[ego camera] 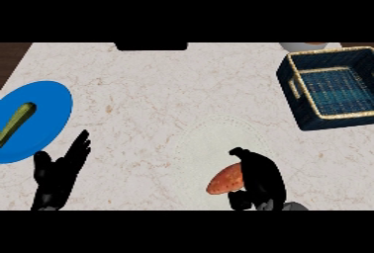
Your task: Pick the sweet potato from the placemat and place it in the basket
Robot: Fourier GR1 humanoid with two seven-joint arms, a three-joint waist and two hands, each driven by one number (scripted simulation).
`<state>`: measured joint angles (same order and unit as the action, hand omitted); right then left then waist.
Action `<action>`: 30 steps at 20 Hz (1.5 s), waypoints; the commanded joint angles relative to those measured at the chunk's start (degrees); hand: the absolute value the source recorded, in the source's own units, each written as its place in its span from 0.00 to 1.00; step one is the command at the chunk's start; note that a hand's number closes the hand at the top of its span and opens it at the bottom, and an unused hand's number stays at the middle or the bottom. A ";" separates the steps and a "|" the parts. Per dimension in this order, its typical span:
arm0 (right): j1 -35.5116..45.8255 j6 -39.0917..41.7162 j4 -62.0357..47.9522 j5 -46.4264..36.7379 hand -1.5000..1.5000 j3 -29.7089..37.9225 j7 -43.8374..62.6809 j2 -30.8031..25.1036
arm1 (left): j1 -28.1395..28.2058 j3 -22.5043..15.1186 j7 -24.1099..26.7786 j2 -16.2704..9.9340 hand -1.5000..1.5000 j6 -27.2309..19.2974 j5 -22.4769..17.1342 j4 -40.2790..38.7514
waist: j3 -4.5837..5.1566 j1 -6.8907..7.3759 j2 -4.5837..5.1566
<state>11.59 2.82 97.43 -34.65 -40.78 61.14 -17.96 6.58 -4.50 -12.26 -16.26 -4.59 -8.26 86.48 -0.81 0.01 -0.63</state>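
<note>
An orange-brown sweet potato (pixel 225 180) lies on the pale round placemat (pixel 211 143), near its lower right part. My right hand (pixel 261 179) sits against the potato's right side, its fingers curled over the top end and its thumb below, closing round it. The dark blue woven basket (pixel 295 87) with a tan rim stands at the right rear of the counter, holding nothing I can see. My left hand (pixel 60 174) rests open at the lower left, fingers pointing up.
A blue plate (pixel 51 118) at the left edge carries a green vegetable (pixel 16 121). A dark object (pixel 151 46) sits at the back edge. A white object (pixel 301 46) shows behind the basket. Bare marble counter lies between placemat and basket.
</note>
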 commanded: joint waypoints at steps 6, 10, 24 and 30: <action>1.61 2.34 -5.27 -7.26 1.00 -3.31 0.65 1.41 | 2.67 -1.15 -2.60 0.85 0.50 0.71 1.15 -4.81 | 0.83 0.26 0.68; -0.02 2.07 -3.11 -8.03 1.00 -1.70 -1.79 -0.06 | 4.79 1.13 1.02 -0.09 0.50 2.54 0.01 -6.27 | 0.85 0.17 0.62; 1.00 5.05 25.10 -5.40 1.00 0.28 -10.20 -6.56 | 3.87 1.20 -1.65 1.38 0.50 1.16 0.22 -4.53 | 0.83 -1.40 0.36; 4.63 -3.83 37.63 1.18 1.00 16.28 -9.33 -0.61 | 2.60 1.63 -3.77 0.24 0.50 1.24 0.26 -2.92 | 0.77 -1.75 0.56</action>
<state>13.63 0.66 127.04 -36.76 -33.01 50.85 -19.32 8.32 -2.20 -12.55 -16.03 -3.49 -8.29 87.38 -0.85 -1.59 -0.73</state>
